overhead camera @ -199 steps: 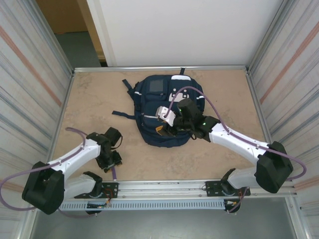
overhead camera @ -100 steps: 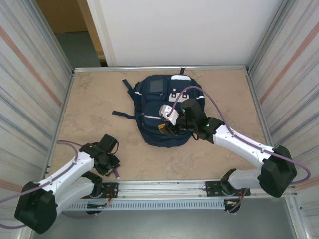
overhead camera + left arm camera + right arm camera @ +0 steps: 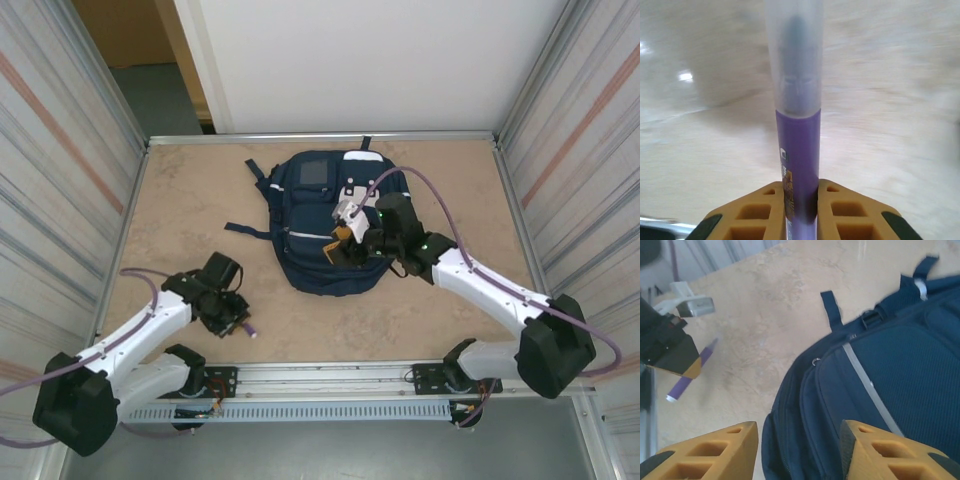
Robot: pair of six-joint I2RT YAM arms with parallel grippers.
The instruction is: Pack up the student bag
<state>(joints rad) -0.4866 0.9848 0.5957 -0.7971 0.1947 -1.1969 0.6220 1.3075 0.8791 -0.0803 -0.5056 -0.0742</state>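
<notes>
The student bag (image 3: 308, 190) is a navy backpack lying flat in the middle of the table, its grey stripe (image 3: 867, 385) running across the right wrist view. My right gripper (image 3: 338, 245) hovers over the bag's front right part, open (image 3: 799, 442) with nothing between its orange fingers (image 3: 715, 450). My left gripper (image 3: 230, 318) is low over the table in front of the bag's left side, shut (image 3: 799, 200) on a purple marker (image 3: 797, 150) with a translucent cap. The marker (image 3: 247, 331) points out toward the near rail.
Loose straps (image 3: 245, 229) trail from the bag's left side onto the tan tabletop (image 3: 190, 200). Corrugated metal walls (image 3: 60, 180) close in both sides, and a metal rail (image 3: 330, 375) runs along the near edge. The left gripper (image 3: 670, 352) and its marker (image 3: 687, 381) appear in the right wrist view.
The left gripper's jaws have closed on the purple marker, and the marker has swung a little to the right. The right gripper has drifted farther back and right over the bag.
</notes>
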